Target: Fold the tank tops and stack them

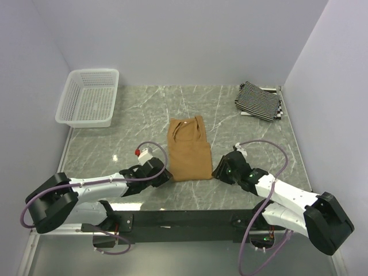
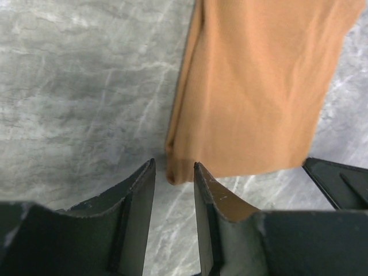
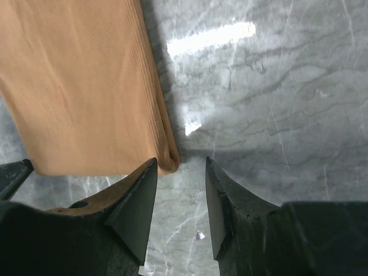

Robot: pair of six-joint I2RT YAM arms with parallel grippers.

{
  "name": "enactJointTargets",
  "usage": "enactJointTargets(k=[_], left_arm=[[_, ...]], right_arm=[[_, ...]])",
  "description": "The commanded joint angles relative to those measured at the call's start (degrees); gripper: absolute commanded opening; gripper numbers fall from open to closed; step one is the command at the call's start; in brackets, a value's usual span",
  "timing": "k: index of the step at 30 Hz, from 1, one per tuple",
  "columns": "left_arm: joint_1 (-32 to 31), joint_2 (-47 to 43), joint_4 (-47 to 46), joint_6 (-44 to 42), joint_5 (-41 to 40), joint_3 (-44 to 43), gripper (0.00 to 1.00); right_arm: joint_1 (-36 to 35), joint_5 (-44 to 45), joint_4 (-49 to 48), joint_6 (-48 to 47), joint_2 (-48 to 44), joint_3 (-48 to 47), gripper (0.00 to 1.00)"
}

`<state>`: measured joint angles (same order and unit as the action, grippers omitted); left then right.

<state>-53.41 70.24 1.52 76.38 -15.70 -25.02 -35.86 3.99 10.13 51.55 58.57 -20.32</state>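
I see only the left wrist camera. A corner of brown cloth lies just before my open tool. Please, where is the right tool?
Observer: The right tool is open at the other near corner of the tan-brown top, and it grips nothing.
Operator: How does the whole top lie?
Observer: From above, it is a narrow strip in the middle of the table, with its straps at the far end.
Operator: And the other tops?
Observer: A black-and-white striped pile lies at the far right corner. I cannot tell how many tops are in it.
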Motion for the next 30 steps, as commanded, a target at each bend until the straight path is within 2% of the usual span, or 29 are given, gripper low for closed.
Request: enactJointTargets(k=[1, 14, 17, 19, 22, 23, 27, 30], left_arm=[[-0.21, 1.39, -1.17, 1.41, -1.44, -0.21, 0.38], [-2.14, 7.63, -3.89, 2.72, -1.17, -1.09, 0.35], [-3.28, 8.51, -3.28, 3.07, -1.61, -1.79, 0.31], [-3.72, 8.69, -2.93, 3.25, -2.22, -2.14, 0.27], [-4.42, 8.34, -1.69, 3.69, -3.10, -2.93, 0.17], [-4.60, 7.73, 0.39, 3.69, -3.63, -3.02, 0.10], [-4.69, 5.27, 3.74, 2.64, -4.69, -4.16, 0.01], [-5.48, 2.72, 6.38, 1.84, -4.60, -4.34, 0.01]], right_arm=[[-0.97, 1.82, -1.78, 1.71, 0.58, 1.15, 0.46], [-3.87, 3.66, -5.39, 2.77, 6.91, 1.51, 0.42], [-4.13, 4.36, -4.77, 2.77, 6.48, 1.60, 0.30], [-4.05, 4.89, -4.07, 2.68, 5.60, 1.68, 0.26], [-4.13, 4.98, -2.84, 2.15, 4.10, 1.25, 0.12], [-4.22, 4.98, -2.66, 1.89, 3.75, 0.90, 0.04], [-4.92, 4.89, 0.75, 1.10, 1.04, -0.42, 0.00], [-6.94, 5.24, 4.27, 1.71, -2.91, -0.51, 0.00]])
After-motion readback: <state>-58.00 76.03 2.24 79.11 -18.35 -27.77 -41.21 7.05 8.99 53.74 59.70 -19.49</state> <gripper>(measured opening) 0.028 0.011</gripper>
